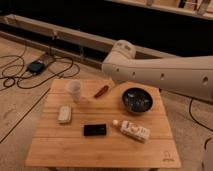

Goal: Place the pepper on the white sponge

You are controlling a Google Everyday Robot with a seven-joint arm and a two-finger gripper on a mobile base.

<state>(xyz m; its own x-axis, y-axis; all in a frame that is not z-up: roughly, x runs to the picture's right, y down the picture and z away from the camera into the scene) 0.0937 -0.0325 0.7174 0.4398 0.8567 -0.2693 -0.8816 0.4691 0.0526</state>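
The pepper (101,91), small and reddish-brown, lies on the wooden table (100,152) near its far edge, just right of a clear cup. The white sponge (65,114), an off-white rounded block, rests on the table's left side, below and left of the pepper. My white arm (165,75) reaches in from the right above the table's far edge, its elbow above the pepper. The gripper itself is out of the frame; it stands open, and none of the table's things is held.
A clear cup (74,90) stands between pepper and sponge. A dark bowl (137,100) sits at the right, a white labelled bottle (131,130) lies in front of it, and a black flat rectangle (94,130) lies mid-table. Cables and a small box (36,66) lie on the floor to the left.
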